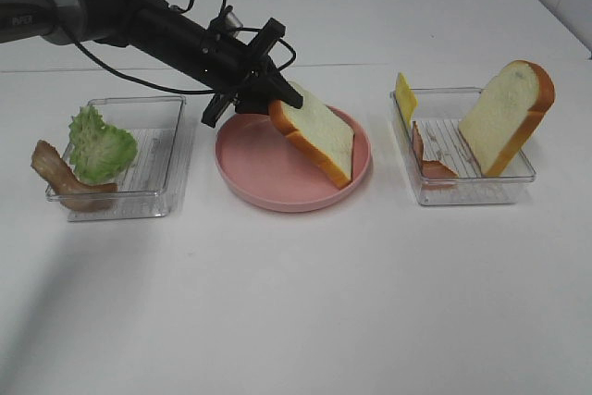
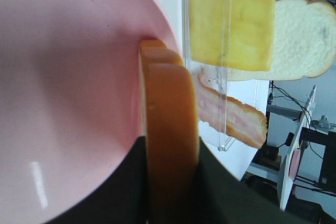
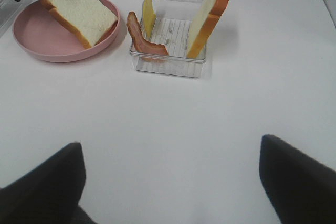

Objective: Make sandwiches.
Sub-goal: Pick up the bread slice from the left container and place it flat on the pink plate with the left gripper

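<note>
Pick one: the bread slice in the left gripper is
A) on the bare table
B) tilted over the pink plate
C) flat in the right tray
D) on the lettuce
B: the left gripper holds the bread slice tilted above the plate.

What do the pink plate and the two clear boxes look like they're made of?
Plate: probably plastic, even pink with a dull sheen. Left box and right box: likely clear rigid plastic, with see-through walls and ribbed floors.

Bright, even light washes the white worktop [image 1: 296, 302]; shadows are soft. In the left wrist view the plate [image 2: 63, 77] carries a glare streak and the near bread [image 2: 170, 145] is blurred.
</note>
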You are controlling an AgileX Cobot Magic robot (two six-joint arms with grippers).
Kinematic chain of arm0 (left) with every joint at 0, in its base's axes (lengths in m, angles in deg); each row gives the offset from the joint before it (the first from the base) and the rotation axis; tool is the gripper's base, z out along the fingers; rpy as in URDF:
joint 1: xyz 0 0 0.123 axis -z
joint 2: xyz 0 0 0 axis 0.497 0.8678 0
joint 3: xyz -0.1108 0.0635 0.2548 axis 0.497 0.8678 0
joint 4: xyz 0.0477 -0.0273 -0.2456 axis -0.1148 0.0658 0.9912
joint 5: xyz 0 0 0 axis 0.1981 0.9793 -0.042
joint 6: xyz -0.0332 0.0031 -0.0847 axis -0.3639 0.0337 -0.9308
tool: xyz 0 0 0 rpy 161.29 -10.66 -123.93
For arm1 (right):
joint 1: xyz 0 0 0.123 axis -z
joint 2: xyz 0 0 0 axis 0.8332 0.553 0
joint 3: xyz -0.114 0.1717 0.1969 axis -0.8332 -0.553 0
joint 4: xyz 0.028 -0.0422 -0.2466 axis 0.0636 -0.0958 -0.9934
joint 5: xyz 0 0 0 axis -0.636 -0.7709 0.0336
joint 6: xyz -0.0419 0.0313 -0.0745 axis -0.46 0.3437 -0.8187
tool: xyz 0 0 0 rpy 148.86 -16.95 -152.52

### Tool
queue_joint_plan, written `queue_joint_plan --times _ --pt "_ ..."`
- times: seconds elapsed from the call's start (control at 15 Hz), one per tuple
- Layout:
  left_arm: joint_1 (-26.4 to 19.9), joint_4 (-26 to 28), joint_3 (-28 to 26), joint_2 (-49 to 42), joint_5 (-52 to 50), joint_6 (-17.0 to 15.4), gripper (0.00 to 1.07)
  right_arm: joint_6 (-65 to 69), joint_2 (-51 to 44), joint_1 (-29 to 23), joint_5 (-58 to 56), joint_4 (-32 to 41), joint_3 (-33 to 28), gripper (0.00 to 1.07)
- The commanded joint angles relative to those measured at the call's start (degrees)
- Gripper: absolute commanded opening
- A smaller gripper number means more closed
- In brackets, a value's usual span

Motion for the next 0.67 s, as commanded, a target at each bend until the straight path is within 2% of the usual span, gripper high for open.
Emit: queue_joint_plan --times 0.07,0.2,0.27,0.33,0.4,0.47,0.6,0.67 --pt "0.8 -0.3 -0.2 0.4 -0.2 0.2 0.01 -0.2 -0.6 0.1 0.5 -0.2 -0.1 0.85" --pt "0.8 -1.8 -0.3 0.4 -0.1 0.2 0.31 -0.2 -0.6 0.1 0.5 -0.2 -0.1 0.85" --pt "0.8 -1.8 -0.3 0.4 -0.1 0.2 0.39 -0.2 -0.6 0.1 0.5 -0.2 -0.1 0.85" --pt "0.8 -1.8 -0.3 0.4 0.3 0.2 0.60 -0.2 -0.6 0.1 0.5 -0.2 -0.1 0.85" --pt "0.8 -1.8 -0.3 0.4 0.9 0.9 0.75 -0.2 -0.6 0.1 0.5 -0.2 -0.1 0.85" --pt "0.8 -1.9 -0.3 0.4 1.4 2.6 0.82 -0.2 -0.6 0.1 0.5 -0.2 -0.1 0.85" --pt "0.8 -2.6 -0.3 0.2 1.4 4.8 0.83 -0.2 -0.6 0.1 0.5 -0.2 -0.1 0.85" --pt "0.8 -4.6 -0.3 -0.4 1.4 5.4 0.83 -0.2 -0.6 0.1 0.5 -0.2 -0.1 0.85"
